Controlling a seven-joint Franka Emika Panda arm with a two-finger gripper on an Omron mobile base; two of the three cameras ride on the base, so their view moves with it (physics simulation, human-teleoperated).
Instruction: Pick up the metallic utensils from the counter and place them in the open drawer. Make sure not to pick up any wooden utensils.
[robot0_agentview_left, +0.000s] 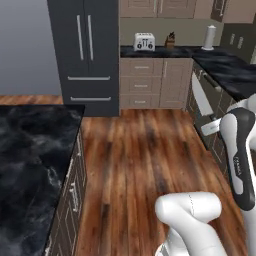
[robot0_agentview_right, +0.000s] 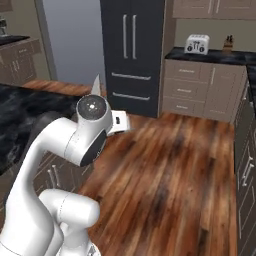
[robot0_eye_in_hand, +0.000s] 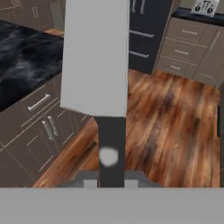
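My gripper (robot0_eye_in_hand: 111, 181) is shut on the dark handle of the kitchen knife (robot0_eye_in_hand: 96, 57), whose wide silver blade points away from the hand. In the left base view the knife (robot0_agentview_left: 201, 96) rises above the gripper (robot0_agentview_left: 210, 127), out over the wooden floor. The right base view shows the blade tip (robot0_agentview_right: 96, 83) sticking up behind my arm, next to the gripper (robot0_agentview_right: 119, 123). The black marble counter (robot0_agentview_left: 30, 160) (robot0_agentview_right: 20, 107) (robot0_eye_in_hand: 22, 57) lies to the left. Closed fronts show below it. The open drawer and the wooden utensils are out of view.
A dark tall fridge (robot0_agentview_left: 85, 50) stands ahead. A toaster (robot0_agentview_left: 144, 41), a knife block (robot0_agentview_left: 170, 40) and a paper roll (robot0_agentview_left: 210, 36) sit on the far counter. Cabinets (robot0_agentview_left: 205, 100) line the right side. Wooden floor (robot0_agentview_left: 145, 160) runs between.
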